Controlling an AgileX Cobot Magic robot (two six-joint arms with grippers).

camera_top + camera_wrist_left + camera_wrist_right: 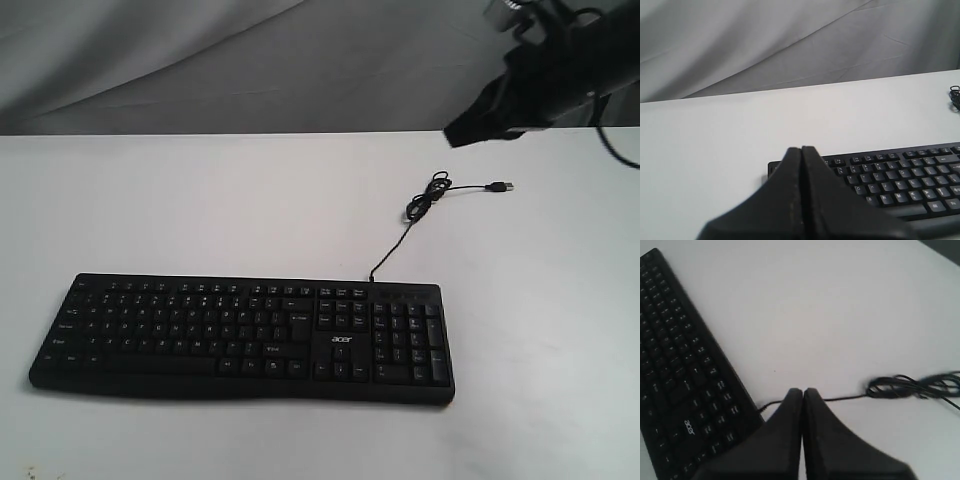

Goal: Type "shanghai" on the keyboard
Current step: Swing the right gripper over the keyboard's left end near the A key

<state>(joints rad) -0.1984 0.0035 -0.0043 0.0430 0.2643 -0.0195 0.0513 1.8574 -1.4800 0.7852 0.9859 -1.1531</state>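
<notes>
The black keyboard (240, 335) lies flat near the front of the white table, with its number pad and white acer logo at the right end. Its thin cable (425, 205) runs back from the rear edge to a small coil and a loose USB plug (498, 187). In the left wrist view my left gripper (801, 148) is shut and empty, raised short of the keyboard (900, 180) at one end. My right gripper (802, 391) is shut and empty too, held above the cable (910, 385) beside the keyboard's (675, 370) number-pad end. The left arm is out of the exterior view.
The right arm's dark body (545, 70) hangs high at the back right, above the table. A grey cloth backdrop (200, 60) rises behind the table's far edge. White tabletop (200, 200) surrounds the keyboard.
</notes>
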